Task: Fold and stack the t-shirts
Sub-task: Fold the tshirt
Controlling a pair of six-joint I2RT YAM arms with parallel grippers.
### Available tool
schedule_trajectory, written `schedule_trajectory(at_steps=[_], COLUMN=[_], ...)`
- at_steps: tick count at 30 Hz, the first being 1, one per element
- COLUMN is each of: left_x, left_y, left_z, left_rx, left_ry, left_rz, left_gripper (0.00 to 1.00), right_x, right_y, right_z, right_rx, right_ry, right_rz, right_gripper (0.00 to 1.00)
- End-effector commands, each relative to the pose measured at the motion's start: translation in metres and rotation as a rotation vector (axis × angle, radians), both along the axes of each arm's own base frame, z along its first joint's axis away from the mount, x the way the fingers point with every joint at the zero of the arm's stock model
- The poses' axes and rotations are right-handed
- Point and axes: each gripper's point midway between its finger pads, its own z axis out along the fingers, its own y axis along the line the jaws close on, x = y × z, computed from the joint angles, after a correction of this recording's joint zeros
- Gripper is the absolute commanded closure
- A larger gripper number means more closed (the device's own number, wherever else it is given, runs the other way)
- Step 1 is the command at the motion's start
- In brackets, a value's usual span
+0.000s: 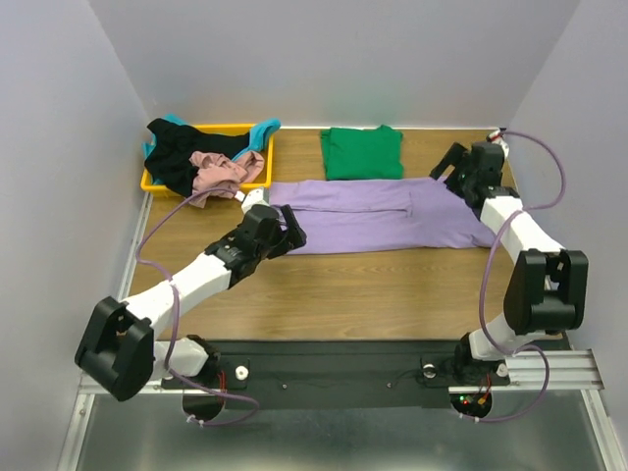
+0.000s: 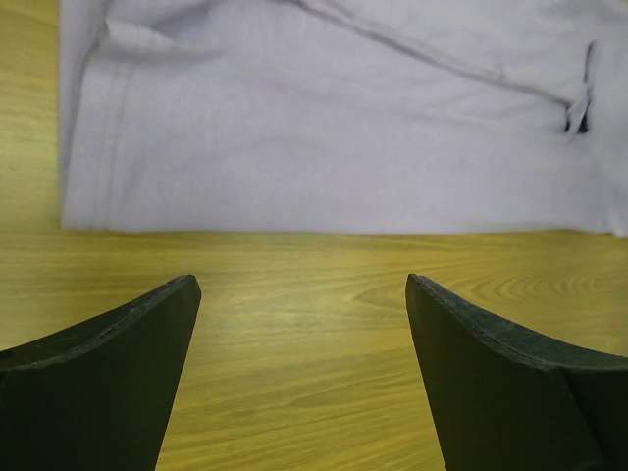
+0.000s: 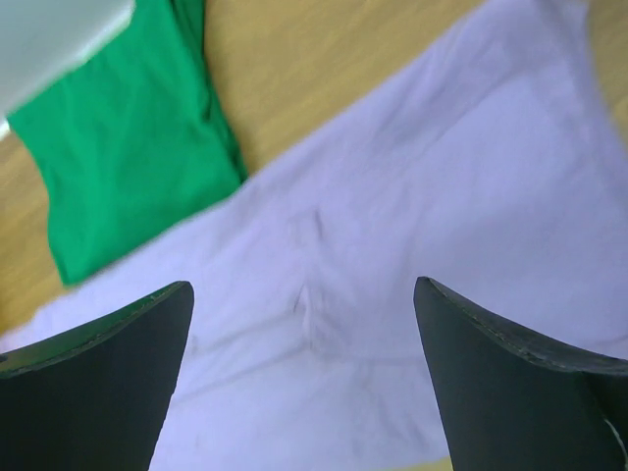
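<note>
The lavender purple t-shirt (image 1: 378, 216) lies flat across the table middle, folded lengthwise into a long strip. It also shows in the left wrist view (image 2: 334, 118) and the right wrist view (image 3: 422, 255). A folded green t-shirt (image 1: 362, 152) lies behind it, also in the right wrist view (image 3: 128, 147). Black (image 1: 182, 155), dusty pink (image 1: 224, 171) and teal (image 1: 263, 128) shirts are heaped in the yellow tray (image 1: 257, 179). My left gripper (image 1: 291, 228) is open and empty at the strip's left end, over bare wood (image 2: 299, 283). My right gripper (image 1: 446, 167) is open and empty above the strip's right end (image 3: 304, 289).
The yellow tray stands at the back left corner. White walls close the table on the left, back and right. Purple cables (image 1: 545, 186) loop from both arms. Bare wood lies in front of the purple shirt.
</note>
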Motion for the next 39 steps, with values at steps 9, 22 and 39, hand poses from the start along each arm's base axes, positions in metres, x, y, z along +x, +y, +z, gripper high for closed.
schedule_trajectory(at_steps=[9,22,39], left_x=[0.083,0.026,-0.177], left_y=[-0.001,0.01,-0.089], left_z=[0.008,-0.121,-0.055], left_rx=[0.124,0.245,0.019], left_ry=[-0.042,0.307,0.313], left_rz=[0.11,0.071,-0.48], left_gripper=[0.02,0.02,0.02], right_x=[-0.052,-0.05,-0.035], right_y=[0.035,0.015,0.015], right_z=[-0.103,-0.16,-0.108], right_rx=[0.105,0.049,-0.076], right_ry=[0.235,0.395,0.369], right_rz=[0.004,-0.061,0.116], right_gripper=[0.0,0.0,0.0])
